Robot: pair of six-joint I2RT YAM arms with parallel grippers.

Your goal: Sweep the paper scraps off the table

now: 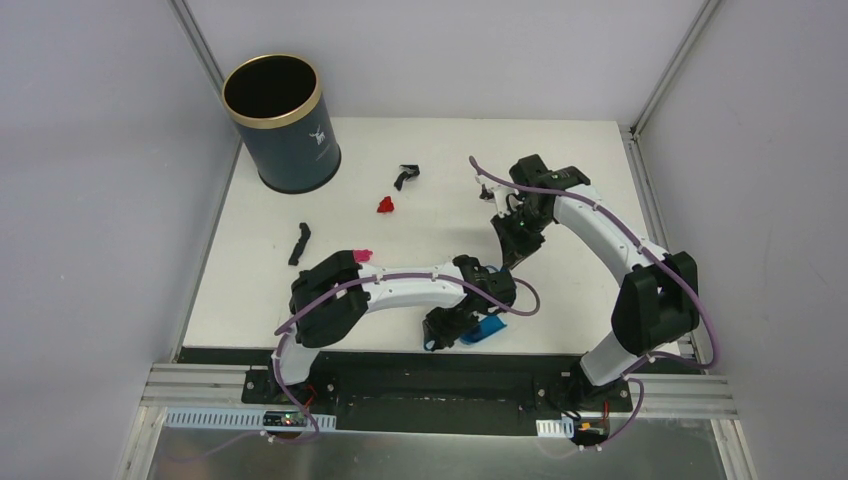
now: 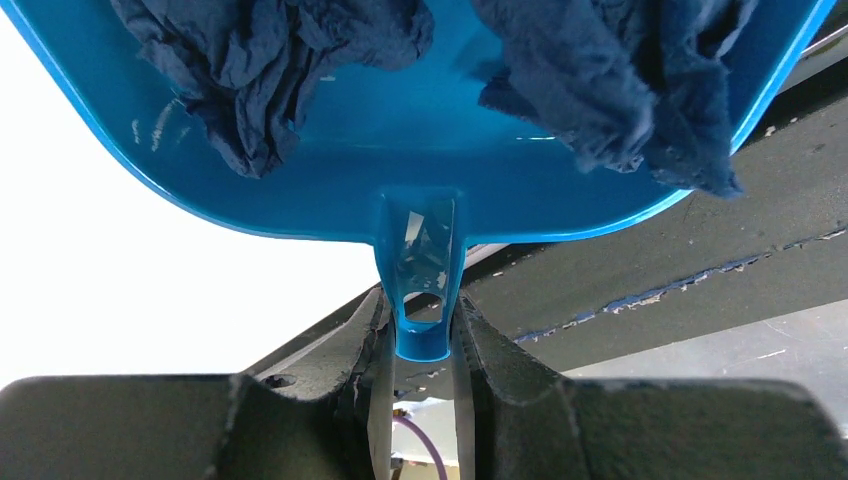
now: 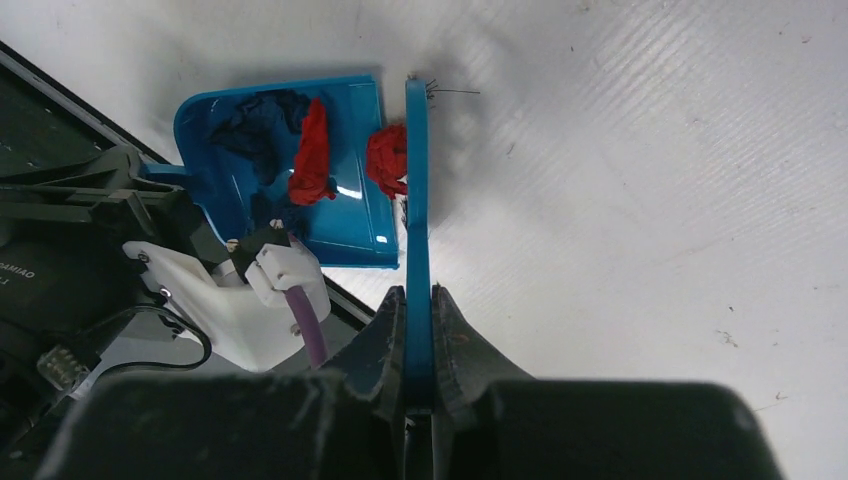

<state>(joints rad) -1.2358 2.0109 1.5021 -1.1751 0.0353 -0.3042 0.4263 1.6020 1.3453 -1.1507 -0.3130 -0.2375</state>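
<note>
The dustpan [image 2: 400, 170] handle is clenched in the left hand [image 2: 425, 365] at the desk's [image 1: 450, 140] near edge. The brush [image 3: 417, 170] is clamped edge-on in the right hand [image 3: 418, 300], its long axis parallel to the pan's lip, with one red scrap [image 3: 385, 160] caught between them. Three pieces are counted in the pan (one red, two dark blue), and four paper scraps [image 1: 386, 205] are seen loose, leftward toward the bin [image 1: 280, 125].
</note>
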